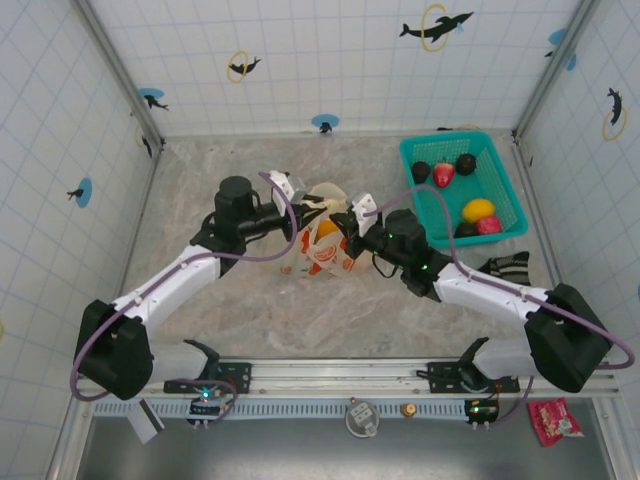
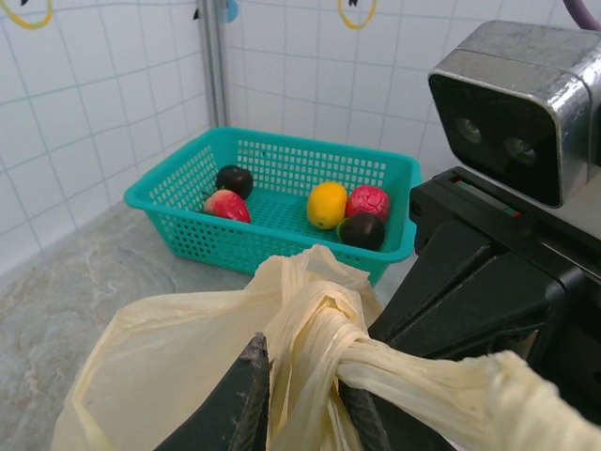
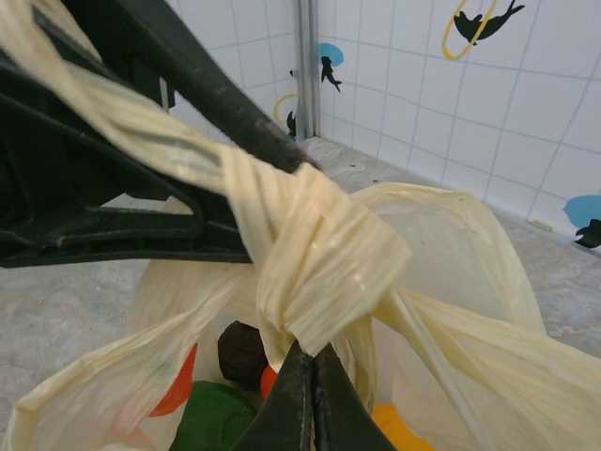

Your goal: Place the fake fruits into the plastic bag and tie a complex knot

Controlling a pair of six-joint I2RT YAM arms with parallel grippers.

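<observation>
Left tool (image 2: 302, 378) is part open around the plastic bag's handle and right tool (image 3: 305, 365) clenches the bag (image 2: 169, 366) over a marbled table (image 1: 250, 300) amid tiled walls (image 1: 330, 60)

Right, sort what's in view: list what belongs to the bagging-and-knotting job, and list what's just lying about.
Job: plastic bag, its knotted handles, fruits inside it, loose fruits in the teal basket.
Lying about: the teal basket itself, striped black-and-white item, red packet at the near right corner.
</observation>
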